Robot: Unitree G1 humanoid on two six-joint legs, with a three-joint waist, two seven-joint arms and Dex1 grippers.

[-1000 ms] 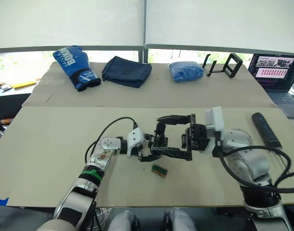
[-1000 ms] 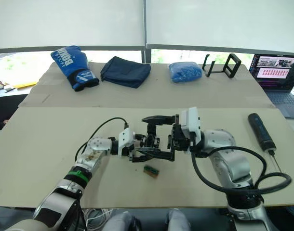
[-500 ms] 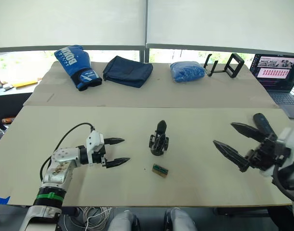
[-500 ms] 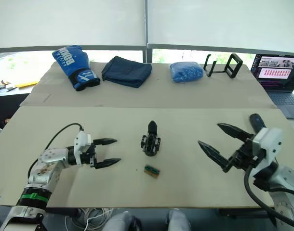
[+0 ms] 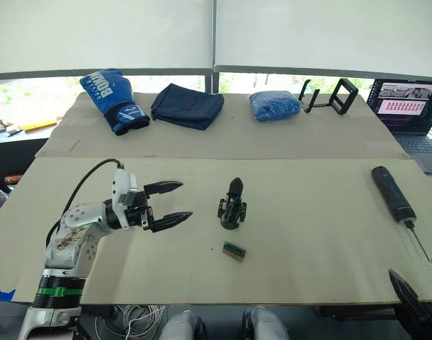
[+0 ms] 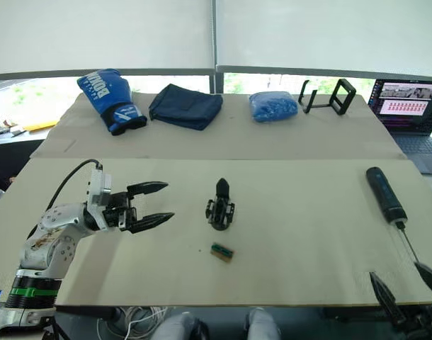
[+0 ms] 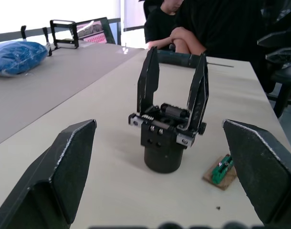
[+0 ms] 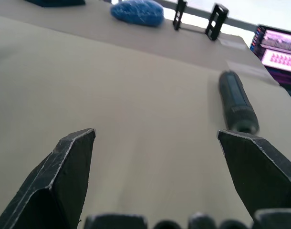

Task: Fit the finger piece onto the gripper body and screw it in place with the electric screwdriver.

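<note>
Gripper body (image 5: 232,204) stands upright mid-counter, left gripper (image 5: 168,203) at its 9 o'clock and right gripper (image 6: 406,289) near the 5 o'clock edge both with fingers wide, empty; rigid, likely light, best gripped at its round base.

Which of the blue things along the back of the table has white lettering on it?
The boxing glove, farthest to the robot's left. The dark navy cloth and the light blue bundle beside it are plain.
</note>
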